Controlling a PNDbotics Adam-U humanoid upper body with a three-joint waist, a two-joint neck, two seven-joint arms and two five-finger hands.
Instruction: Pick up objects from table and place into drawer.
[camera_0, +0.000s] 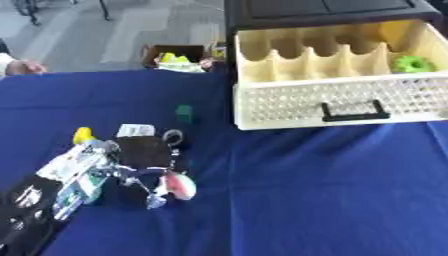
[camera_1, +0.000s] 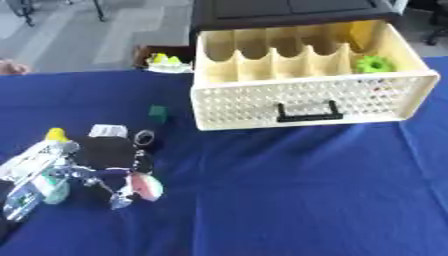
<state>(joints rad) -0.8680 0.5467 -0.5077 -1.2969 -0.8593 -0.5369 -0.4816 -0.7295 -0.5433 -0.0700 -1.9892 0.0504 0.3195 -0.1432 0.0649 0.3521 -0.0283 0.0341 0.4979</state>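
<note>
The robot's left hand reaches in from the near left over a blue-covered table, its fingers curled down around a small rounded object coloured pink, white and green, which sits at the fingertips just above or on the cloth; whether it is lifted cannot be told. Just beside the hand on its far side lie a yellow piece, a white tag-like item and a small dark ring. A little farther off, a small green block stands alone on the cloth. At the far right, a cream perforated drawer with a black handle is pulled open from a black cabinet; dividers split it into compartments, and a bright green object rests in the rightmost one. The right hand does not appear in either view
</note>
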